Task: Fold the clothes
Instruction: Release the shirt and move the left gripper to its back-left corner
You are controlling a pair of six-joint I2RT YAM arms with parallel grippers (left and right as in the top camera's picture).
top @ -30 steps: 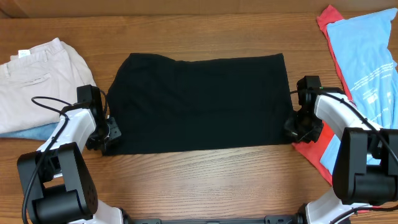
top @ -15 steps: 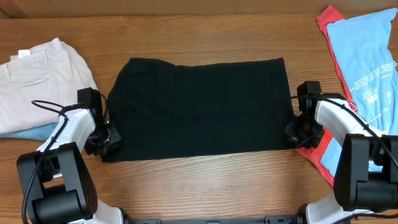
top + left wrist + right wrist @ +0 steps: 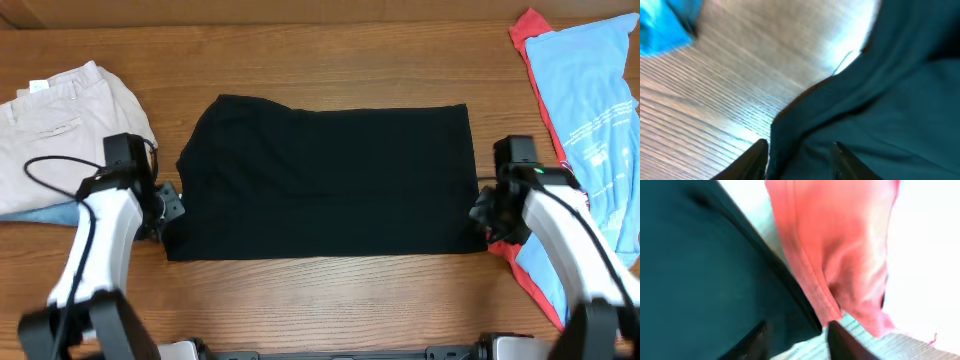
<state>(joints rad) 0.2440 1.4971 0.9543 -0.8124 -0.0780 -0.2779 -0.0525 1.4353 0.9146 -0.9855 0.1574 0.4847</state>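
Observation:
The black T-shirt point(image 3: 325, 180) lies folded into a wide flat rectangle in the middle of the table. My left gripper point(image 3: 170, 205) hangs at its front left corner, jaws open. In the left wrist view the fingers point(image 3: 800, 150) stand apart over the shirt's edge point(image 3: 850, 110), which lies loose below. At the front right corner my right gripper point(image 3: 482, 215) is open too. Its fingers point(image 3: 797, 335) straddle the black corner point(image 3: 715, 270) without pinching it. A red shirt point(image 3: 525, 40) with a light-blue printed shirt point(image 3: 590, 90) on top lies at the right.
Beige trousers point(image 3: 60, 130) lie at the left over a blue cloth point(image 3: 50, 212), close to my left arm. The red shirt's hem point(image 3: 840, 255) lies right beside the black corner. Bare wood runs along the back and front edges.
Both grippers have opened and let go of the black shirt's front corners after drawing them a little toward the front. Both arms have risen and moved slightly outward.

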